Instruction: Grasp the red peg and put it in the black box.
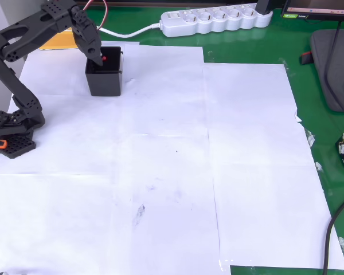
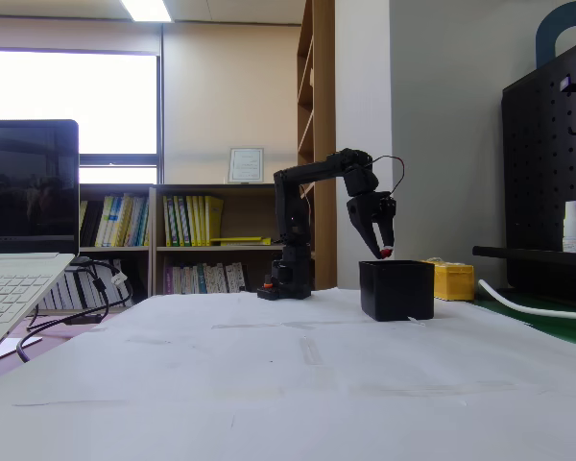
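Gripper [image 1: 103, 59] position, overhead view: at the 11 o'clock area of the frame, tips over the open top of the box [image 1: 105, 80]. Fingers are pinched on the peg [image 1: 105, 58], which shows as a small red spot at the tips, above the box's rear half. Whether the peg is above or below the rim cannot be told from this angle. The box stands upright on white paper [image 1: 172, 172] covering the green table [image 1: 309, 51]. The arm runs from its base [image 1: 11, 134] at 9 o'clock up and over to the box. A yellow item [image 1: 60, 41] lies at 10 o'clock from the box, partly behind the arm. A white power strip [image 1: 215, 20] lies at the frame's 12 o'clock edge.

Fixed view: the gripper [image 2: 384, 253] points down, at 12 o'clock from the box [image 2: 396, 289] and toward its left half. The peg [image 2: 386, 253] is clamped between the tips, just above the rim, apart from the box. A yellow box [image 2: 453, 280] sits at 3 o'clock from the black one. A laptop [image 2: 24, 230] occupies the frame's 9 o'clock edge.
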Available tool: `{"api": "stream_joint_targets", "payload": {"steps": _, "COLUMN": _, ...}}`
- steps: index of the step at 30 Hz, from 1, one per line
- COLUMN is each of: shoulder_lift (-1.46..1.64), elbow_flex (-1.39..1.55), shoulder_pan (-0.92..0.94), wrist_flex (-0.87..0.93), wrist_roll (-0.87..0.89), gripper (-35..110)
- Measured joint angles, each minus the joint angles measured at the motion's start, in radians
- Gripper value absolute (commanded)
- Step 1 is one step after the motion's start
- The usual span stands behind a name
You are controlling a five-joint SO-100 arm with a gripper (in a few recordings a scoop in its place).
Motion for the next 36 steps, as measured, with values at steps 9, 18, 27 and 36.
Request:
{"api": "stream_joint_targets", "payload": {"steps": 9, "shoulder_lift": 0.0, "elbow_flex": 0.021, "shoulder_pan": 0.014, "wrist_flex": -0.011, "wrist_roll": -0.009, "gripper": 21}}
{"api": "stream_joint_targets", "payload": {"steps": 18, "shoulder_lift": 0.0, "elbow_flex": 0.069, "shoulder_pan": 0.04, "wrist_flex": 0.009, "wrist_roll": -0.023, "gripper": 0}}
{"api": "stream_joint_targets", "payload": {"steps": 27, "shoulder_lift": 0.0, "elbow_flex": 0.123, "shoulder_pan": 0.104, "wrist_flex": 0.051, "wrist_roll": -0.041, "gripper": 0}}
{"api": "stream_joint_targets", "payload": {"steps": 36, "shoulder_lift": -0.098, "elbow_flex": 0.009, "shoulder_pan": 0.339, "wrist_flex": -0.018, "wrist_roll": -0.161, "gripper": 0}}
